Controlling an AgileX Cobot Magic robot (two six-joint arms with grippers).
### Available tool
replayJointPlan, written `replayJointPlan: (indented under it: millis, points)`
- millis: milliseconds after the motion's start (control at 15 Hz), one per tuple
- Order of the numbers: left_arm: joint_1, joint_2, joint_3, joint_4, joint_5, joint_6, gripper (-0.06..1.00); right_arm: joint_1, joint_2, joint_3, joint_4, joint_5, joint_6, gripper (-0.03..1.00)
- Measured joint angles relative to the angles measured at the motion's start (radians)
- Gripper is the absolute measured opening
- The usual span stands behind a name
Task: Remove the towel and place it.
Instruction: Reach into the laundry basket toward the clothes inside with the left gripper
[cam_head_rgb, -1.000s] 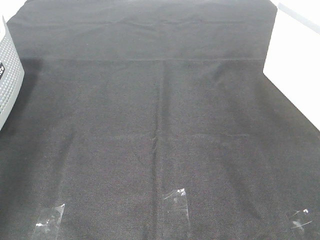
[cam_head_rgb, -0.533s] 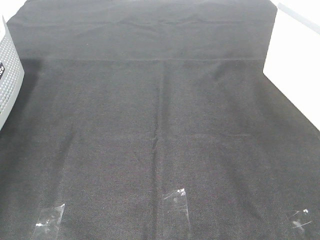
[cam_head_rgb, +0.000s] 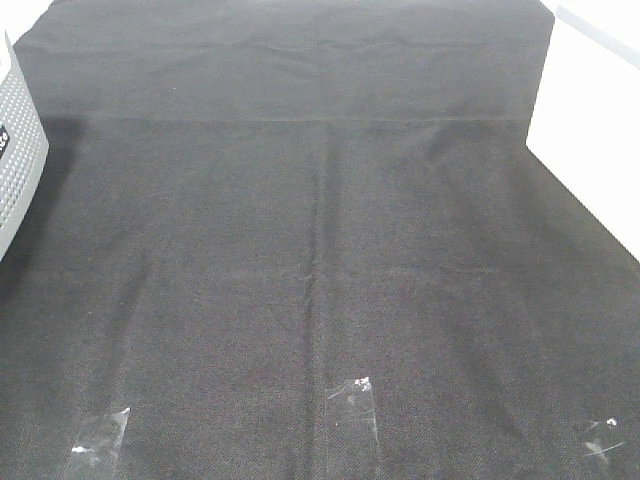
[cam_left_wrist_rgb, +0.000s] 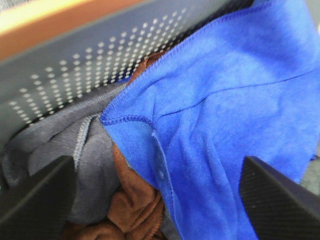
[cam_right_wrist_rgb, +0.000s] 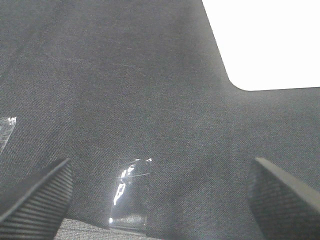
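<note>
The royal-blue plush towel (cam_left_wrist_rgb: 230, 115) shows only in the left wrist view. It lies crumpled inside a grey perforated basket (cam_left_wrist_rgb: 100, 55), on top of a grey cloth (cam_left_wrist_rgb: 65, 145) and a brown cloth (cam_left_wrist_rgb: 135, 210). My left gripper (cam_left_wrist_rgb: 160, 200) is open, its black fingers (cam_left_wrist_rgb: 35, 200) wide apart just above the towel. My right gripper (cam_right_wrist_rgb: 160, 200) is open and empty over the black table covering (cam_right_wrist_rgb: 125, 85). Neither gripper shows in the exterior high view.
The basket's wall (cam_head_rgb: 18, 150) stands at the left edge of the exterior high view. Black fabric (cam_head_rgb: 320, 250) covers the table, held by clear tape pieces (cam_head_rgb: 352, 400) near the front. A white object (cam_head_rgb: 600, 130) lies at the right.
</note>
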Motion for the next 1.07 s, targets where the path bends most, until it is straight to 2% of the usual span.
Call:
replayJointPlan:
  millis: [533,800,1067]
  points:
    - [0.0,0.167,-0.086,0.102,-0.023,-0.111,0.69,0.0,0.0,0.0,0.0,0.0,0.0,0.9]
    - [0.0,0.215,-0.09,0.109,-0.028,-0.157,0.65,0.0,0.0,0.0,0.0,0.0,0.0,0.9]
    - [0.0,0.248,-0.09,0.131,-0.029,-0.198,0.56,0.0,0.0,0.0,0.0,0.0,0.0,0.89]
